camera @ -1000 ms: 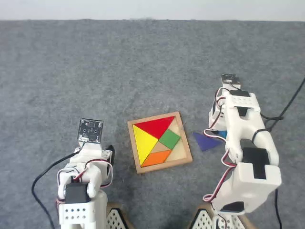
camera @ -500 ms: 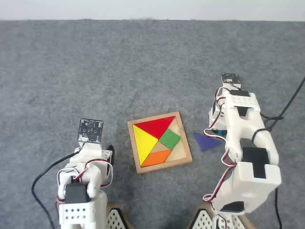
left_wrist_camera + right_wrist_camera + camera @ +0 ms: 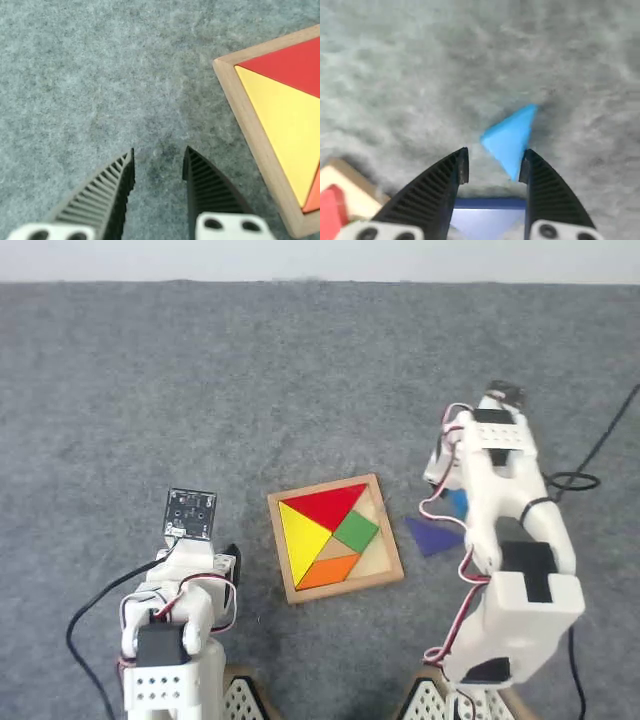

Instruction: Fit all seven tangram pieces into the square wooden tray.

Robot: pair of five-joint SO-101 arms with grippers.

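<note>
The square wooden tray [image 3: 281,548] lies mid-table with a red triangle [image 3: 325,505], a yellow triangle [image 3: 300,538], a green square [image 3: 356,531] and an orange piece [image 3: 328,571] in it. Its right strip shows bare wood. A dark blue piece [image 3: 432,536] lies on the carpet to the right of the tray. Beside it a light blue triangle [image 3: 457,504] is half hidden by the right arm [image 3: 500,480]. My right gripper [image 3: 494,155] is open just over the light blue triangle [image 3: 512,134], with the dark blue piece [image 3: 487,210] under its fingers. My left gripper [image 3: 157,152] is open over bare carpet left of the tray [image 3: 250,115].
Grey carpet covers the whole table. The left arm [image 3: 185,580] stands close to the tray's left side. A black cable [image 3: 600,455] runs off to the right behind the right arm.
The right arm has shifted toward the far side of the table, and more of the light blue triangle shows now. The left arm and the pieces have stayed put.
</note>
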